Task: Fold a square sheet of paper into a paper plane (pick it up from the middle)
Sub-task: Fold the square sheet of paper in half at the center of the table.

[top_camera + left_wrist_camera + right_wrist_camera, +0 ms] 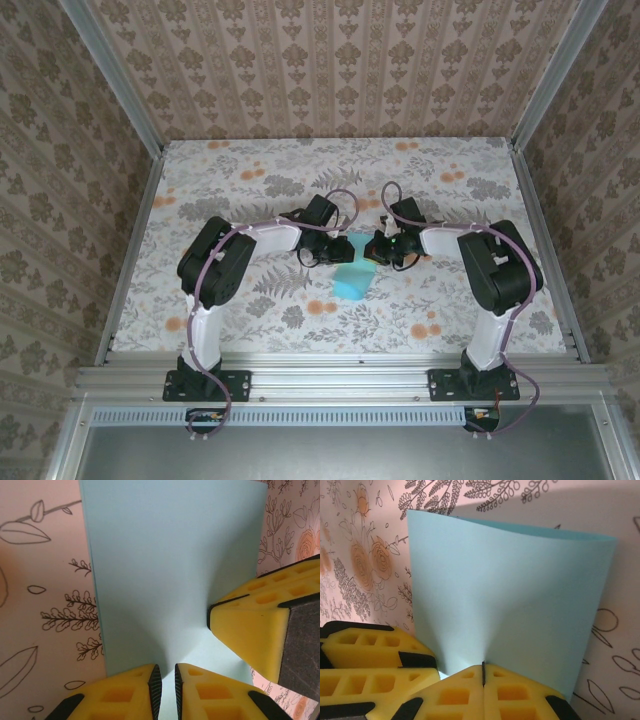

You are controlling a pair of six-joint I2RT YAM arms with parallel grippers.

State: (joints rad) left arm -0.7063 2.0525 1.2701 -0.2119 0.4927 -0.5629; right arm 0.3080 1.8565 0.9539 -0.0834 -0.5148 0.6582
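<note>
Fingertips of the right gripper are pressed flat together, pinching the middle part of the square sheet of paper, which puckers into a soft ridge running away from the pinch. Just beside it, the left gripper has its yellow pads drawn to a thin slit with turquoise showing in it, nipping the same part. Both wrists meet over the middle of the floral table. The sheet lies there turquoise side up, reaching past the two grippers toward the arm bases, its far edge bowed up a little.
</note>
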